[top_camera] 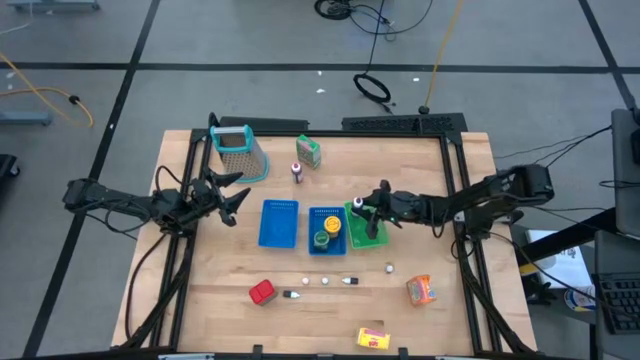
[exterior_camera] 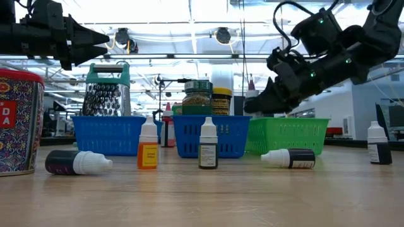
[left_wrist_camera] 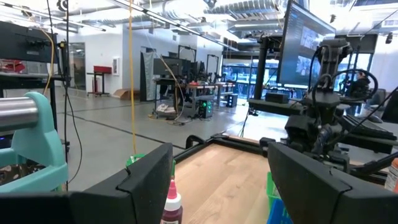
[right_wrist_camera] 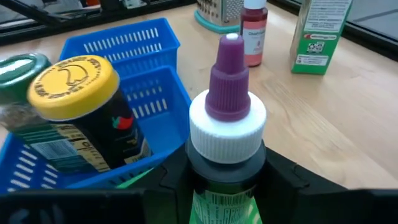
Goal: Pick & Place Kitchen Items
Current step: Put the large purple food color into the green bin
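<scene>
A small dark bottle (right_wrist_camera: 227,124) with a white cap, a purple tip and a green label is between the fingers of my right gripper (right_wrist_camera: 227,186), which is shut on it. In the high view this gripper (top_camera: 370,206) hovers over the far left corner of the green tray (top_camera: 372,236). Two spice jars (top_camera: 328,233) stand in the right-hand blue tray (top_camera: 327,246). A green carton (top_camera: 309,152) and a red-bodied bottle (top_camera: 297,172) stand at the back. My left gripper (top_camera: 228,200) waits open, left of the blue trays. My right gripper pinches the bottle's dark body (right_wrist_camera: 224,177) just below the white cap, one finger on each side. The fingers come nearly level from the table's right and lie across the upright bottle. The capped end sticks up above the fingers. The bottle is clear of the tray.
A metal grater (top_camera: 238,150) stands at the back left. The left-hand blue tray (top_camera: 279,222) has nothing in it. Several small bottles (top_camera: 325,281) sit in a row in front of the trays, with a red can (top_camera: 262,292), an orange packet (top_camera: 420,290) and a yellow box (top_camera: 373,338) near the front.
</scene>
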